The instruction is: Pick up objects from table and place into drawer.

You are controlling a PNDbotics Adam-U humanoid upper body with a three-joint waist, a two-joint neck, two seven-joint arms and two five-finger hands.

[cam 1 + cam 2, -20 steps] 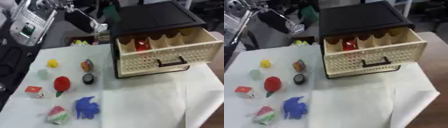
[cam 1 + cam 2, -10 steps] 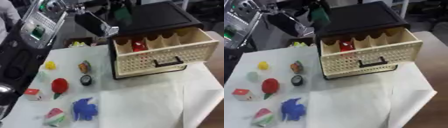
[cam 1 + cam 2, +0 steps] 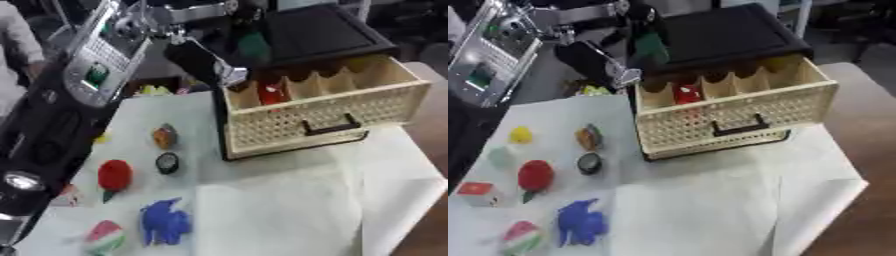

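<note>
While the left hand [image 3: 651, 46] hovers above the open drawer [image 3: 737, 112], clenched on a dark green object, it should move over an empty compartment beside the red item [image 3: 686, 92] before releasing; other toys wait on the bench [image 3: 702, 210].

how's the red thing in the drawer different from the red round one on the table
The red item in the drawer stands in a compartment near the drawer's left end, half hidden by the wall; the red round toy lies in the open on the white sheet. The round toy shows a green tip below; the drawer item shows none. The round toy looks larger. Both are red.
</note>
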